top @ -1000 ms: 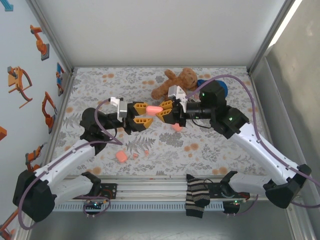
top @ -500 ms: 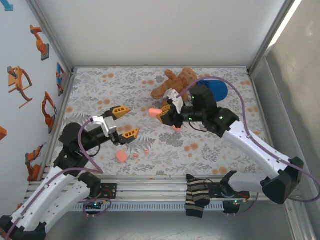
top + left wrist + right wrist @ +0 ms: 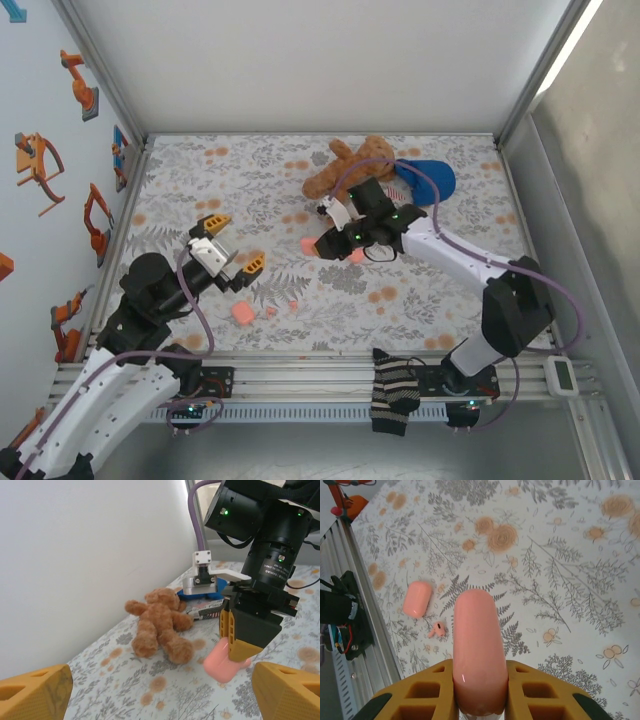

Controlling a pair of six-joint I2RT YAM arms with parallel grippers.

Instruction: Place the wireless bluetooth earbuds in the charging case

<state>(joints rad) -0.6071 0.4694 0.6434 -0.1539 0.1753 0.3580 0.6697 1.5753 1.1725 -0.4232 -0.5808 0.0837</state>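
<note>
Left gripper (image 3: 232, 242) withdrawn, open; right gripper (image 3: 325, 241) keeps case (image 3: 476, 650).

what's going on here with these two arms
The right gripper is shut on a pink charging case and holds it near the teddy bear. The left gripper is open and empty, over the left side of the table. A second pink case and a small pink earbud lie loose on the table closer to the arm bases. Neither gripper holds an earbud.
</note>
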